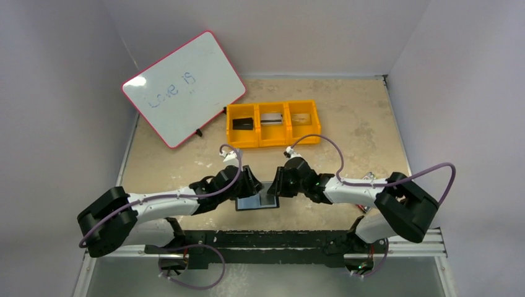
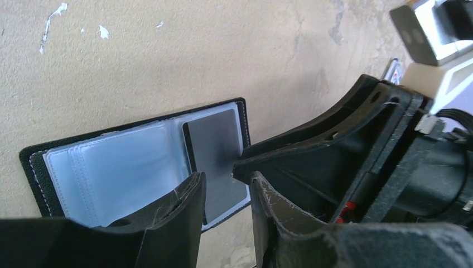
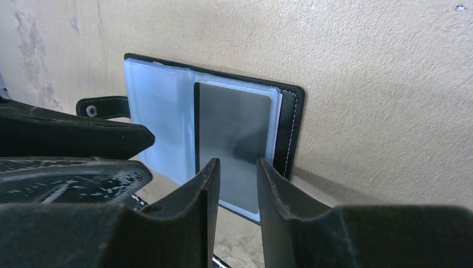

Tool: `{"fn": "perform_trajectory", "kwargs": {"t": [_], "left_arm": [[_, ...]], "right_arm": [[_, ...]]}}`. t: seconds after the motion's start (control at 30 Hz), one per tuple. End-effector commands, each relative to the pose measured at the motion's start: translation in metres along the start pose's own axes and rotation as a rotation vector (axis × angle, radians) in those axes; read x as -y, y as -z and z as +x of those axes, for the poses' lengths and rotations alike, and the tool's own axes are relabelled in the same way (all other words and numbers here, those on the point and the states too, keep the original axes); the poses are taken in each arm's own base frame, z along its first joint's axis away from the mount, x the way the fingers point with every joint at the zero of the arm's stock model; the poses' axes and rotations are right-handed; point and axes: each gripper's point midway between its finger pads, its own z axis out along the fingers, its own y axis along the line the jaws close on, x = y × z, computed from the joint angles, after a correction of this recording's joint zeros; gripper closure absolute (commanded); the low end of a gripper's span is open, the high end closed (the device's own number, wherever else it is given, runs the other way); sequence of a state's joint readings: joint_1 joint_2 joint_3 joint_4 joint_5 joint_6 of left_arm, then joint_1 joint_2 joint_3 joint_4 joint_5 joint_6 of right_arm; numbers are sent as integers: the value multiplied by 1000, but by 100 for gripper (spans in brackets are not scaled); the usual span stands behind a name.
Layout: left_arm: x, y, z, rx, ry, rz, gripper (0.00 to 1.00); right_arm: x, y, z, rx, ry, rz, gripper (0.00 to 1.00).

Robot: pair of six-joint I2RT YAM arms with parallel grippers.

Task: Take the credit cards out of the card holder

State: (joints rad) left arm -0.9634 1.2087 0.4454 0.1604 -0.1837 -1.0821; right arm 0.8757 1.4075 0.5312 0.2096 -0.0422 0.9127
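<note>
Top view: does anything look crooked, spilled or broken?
The whiteboard sits crooked, turned at an angle, while the orange tray beside it lies straight. The table has small white chips in its surface, seen in the left wrist view. Nothing looks spilled.

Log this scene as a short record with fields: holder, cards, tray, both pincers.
holder: card holder lies open on the table, sleeves up
card inside: one grey card in a sleeve
tray: orange tray, one card per compartment: black card, silvery card, pale card
left pincer: jaws apart, empty, at the holder
right pincer: jaws apart, empty, at the grey card
</note>
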Motion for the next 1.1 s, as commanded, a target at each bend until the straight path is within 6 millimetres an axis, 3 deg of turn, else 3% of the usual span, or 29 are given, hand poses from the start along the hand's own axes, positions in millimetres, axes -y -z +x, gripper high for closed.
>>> {"fn": "perform_trajectory", "kwargs": {"t": [0.0, 0.3, 0.63, 0.77, 1.07], "left_arm": [[5, -5, 5, -25, 12, 19, 65], [-11, -13, 22, -81, 15, -28, 65], [-36, -15, 28, -42, 74, -95, 65], [-37, -17, 29, -24, 111, -74, 67], [-39, -15, 26, 12, 141, -57, 93]], "right_arm": [[6, -3, -3, 3, 4, 42, 67], [12, -9, 4, -14, -4, 48, 71], [14, -14, 9, -25, -11, 41, 73], [15, -15, 10, -28, -13, 41, 73], [20, -15, 11, -33, -9, 61, 74]]}}
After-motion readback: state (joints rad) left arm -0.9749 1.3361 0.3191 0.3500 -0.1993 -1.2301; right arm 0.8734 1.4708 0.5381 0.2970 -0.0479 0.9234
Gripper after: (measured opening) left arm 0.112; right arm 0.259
